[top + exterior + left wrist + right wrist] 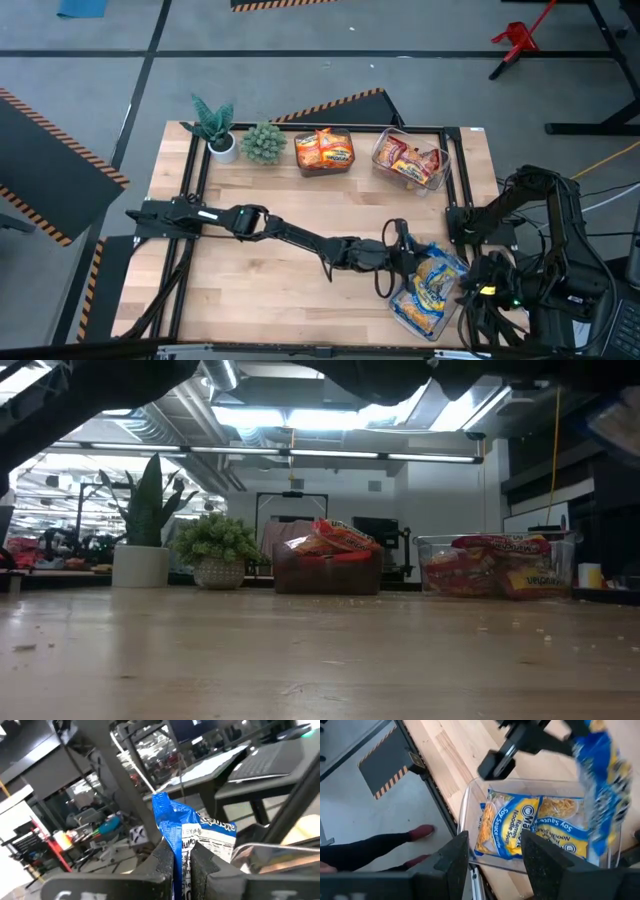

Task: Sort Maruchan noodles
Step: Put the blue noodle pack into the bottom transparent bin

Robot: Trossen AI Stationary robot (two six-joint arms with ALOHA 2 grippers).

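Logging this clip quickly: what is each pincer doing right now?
Left pincer: shut on a blue packet, held over the clear bin.
Right pincer: open, empty, hovering above that bin.

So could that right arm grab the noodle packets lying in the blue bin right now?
Probably yes: the right end effector hangs open well above the bin, though the left end effector and its blue packet crowd one side.

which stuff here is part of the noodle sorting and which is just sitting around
Part of the job:
- blue packet held in the left pincer, above the blue packets' bin
- bin of orange packets
- bin of red-brown packets

Just sitting around:
- two potted plants
- right pincer, open, waiting
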